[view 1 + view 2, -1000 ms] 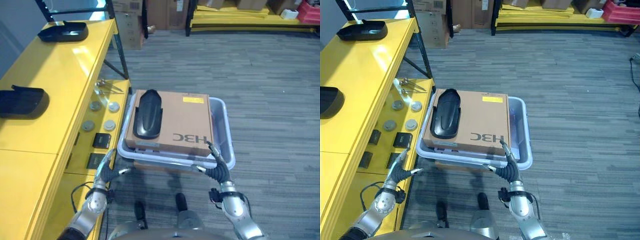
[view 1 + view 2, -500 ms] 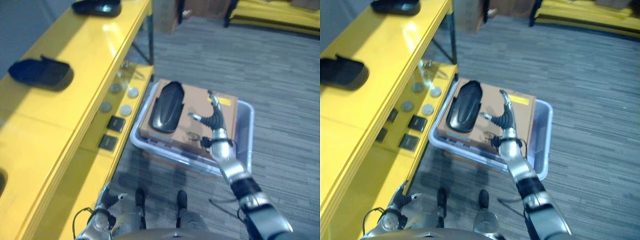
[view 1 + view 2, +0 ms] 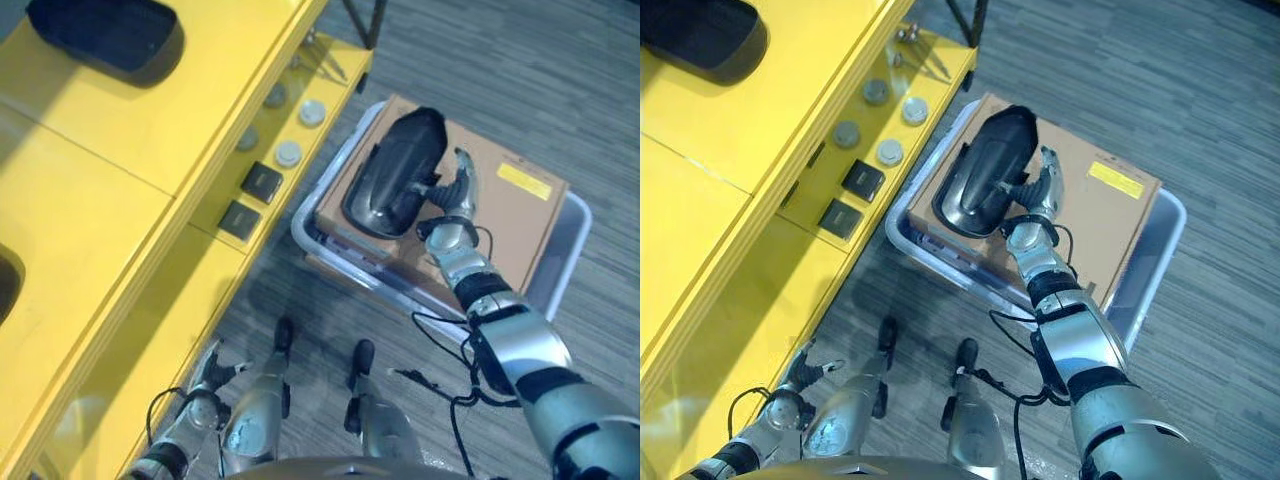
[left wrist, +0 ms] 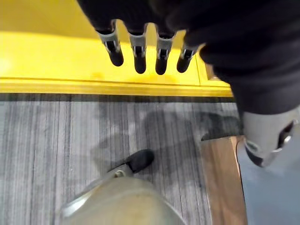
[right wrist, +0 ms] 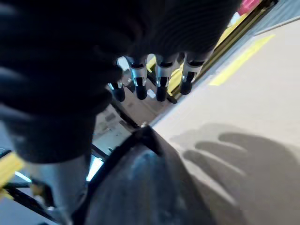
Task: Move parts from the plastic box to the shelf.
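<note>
Looking down through my eyes, my right hand hovered beside the black part on the cardboard box in the plastic box — fingers relaxed, as my right wrist view confirmed — while my left hand hung straight-fingered by the yellow shelf.

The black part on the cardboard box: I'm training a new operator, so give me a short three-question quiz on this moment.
1. True or false: the black part lies on the cardboard box.
2. Which hand is beside the part? A. left B. right
3. Fill in: the cardboard box sits in a grey plastic ____.

Key: 1 true. 2 B, the right hand, fingers straight. The left hand hangs low by the yellow shelf. 3 box.
</note>
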`<state>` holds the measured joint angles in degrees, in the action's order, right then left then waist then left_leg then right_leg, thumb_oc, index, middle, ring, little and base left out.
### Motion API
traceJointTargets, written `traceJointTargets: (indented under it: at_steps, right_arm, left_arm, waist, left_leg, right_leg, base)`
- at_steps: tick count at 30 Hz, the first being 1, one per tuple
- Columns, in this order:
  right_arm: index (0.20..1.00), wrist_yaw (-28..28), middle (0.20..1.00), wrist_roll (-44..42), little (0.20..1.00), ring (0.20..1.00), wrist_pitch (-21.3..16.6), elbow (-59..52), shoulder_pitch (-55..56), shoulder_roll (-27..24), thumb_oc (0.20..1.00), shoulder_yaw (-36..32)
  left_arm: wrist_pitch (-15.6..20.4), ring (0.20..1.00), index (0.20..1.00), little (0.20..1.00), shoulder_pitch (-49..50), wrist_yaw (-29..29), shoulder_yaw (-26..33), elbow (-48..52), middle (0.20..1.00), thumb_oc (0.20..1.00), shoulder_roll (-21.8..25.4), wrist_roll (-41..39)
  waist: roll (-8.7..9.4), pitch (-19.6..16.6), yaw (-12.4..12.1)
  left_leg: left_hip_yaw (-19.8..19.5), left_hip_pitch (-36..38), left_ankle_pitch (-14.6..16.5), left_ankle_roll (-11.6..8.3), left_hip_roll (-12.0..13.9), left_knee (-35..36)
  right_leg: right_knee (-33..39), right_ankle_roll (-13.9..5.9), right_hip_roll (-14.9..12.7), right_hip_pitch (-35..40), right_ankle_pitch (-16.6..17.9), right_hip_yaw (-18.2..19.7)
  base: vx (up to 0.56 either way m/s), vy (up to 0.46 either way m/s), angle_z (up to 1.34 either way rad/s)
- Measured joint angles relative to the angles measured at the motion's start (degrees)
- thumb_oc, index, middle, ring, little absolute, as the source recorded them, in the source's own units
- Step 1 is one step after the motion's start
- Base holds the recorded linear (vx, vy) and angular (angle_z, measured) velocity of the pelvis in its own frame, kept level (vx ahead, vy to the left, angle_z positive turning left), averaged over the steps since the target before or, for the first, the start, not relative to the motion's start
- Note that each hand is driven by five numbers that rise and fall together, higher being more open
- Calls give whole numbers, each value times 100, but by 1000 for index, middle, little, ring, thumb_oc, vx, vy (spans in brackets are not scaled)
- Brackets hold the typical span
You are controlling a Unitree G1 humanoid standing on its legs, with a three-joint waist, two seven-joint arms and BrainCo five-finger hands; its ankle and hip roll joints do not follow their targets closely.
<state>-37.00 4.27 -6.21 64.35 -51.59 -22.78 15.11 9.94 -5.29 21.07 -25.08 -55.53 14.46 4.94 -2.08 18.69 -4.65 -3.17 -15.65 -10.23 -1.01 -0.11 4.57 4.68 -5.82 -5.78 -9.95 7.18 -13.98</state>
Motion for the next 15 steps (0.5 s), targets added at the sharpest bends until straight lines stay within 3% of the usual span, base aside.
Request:
traceJointTargets:
  at_steps: [4,5,6,7,15]
  right_arm:
    - [1000,-56,1000,-120,1000,1000,19,275,-27,140,1000,7]
    - [912,-52,912,-194,912,912,37,514,-63,179,912,1]
    - [611,-20,611,-310,611,611,39,773,-94,202,611,0]
    - [200,34,200,-408,200,200,31,892,-131,188,200,1]
    - [200,629,200,-703,200,200,171,1196,-311,-244,200,-122]
  left_arm:
    - [0,1000,1000,1000,-160,70,44,23,1000,1000,2,-273]
    - [1,1000,1000,1000,-175,103,41,43,1000,1000,3,-376]
    - [2,1000,1000,1000,-214,119,19,55,1000,1000,6,-449]
    - [-2,1000,1000,1000,-254,119,10,54,1000,1000,5,-489]
    - [-11,1000,1000,1000,-191,57,27,131,1000,1000,18,-490]
  waist:
    - [-13,105,-44]
    - [-14,106,-35]
    - [-15,106,-65]
    - [-16,106,-100]
    - [-98,66,-160]
  left_leg:
    - [-76,-1,-24,-19,-23,-1]
    - [-157,4,-38,-39,-29,-1]
    - [-181,3,-42,-44,-26,0]
    - [-204,-11,-50,-55,-20,0]
    - [-467,-17,-41,-142,-32,2]
  right_leg:
    - [0,-17,-13,48,-22,-85]
    - [1,-16,-13,89,-43,-125]
    - [3,-21,-6,104,-60,-166]
    - [6,-19,-1,105,-68,-192]
    - [11,9,-7,211,-109,-396]
  base:
    - [-1,-18,12]
    - [-2,-9,25]
    - [8,-11,23]
    - [20,-15,15]
    - [34,-19,13]
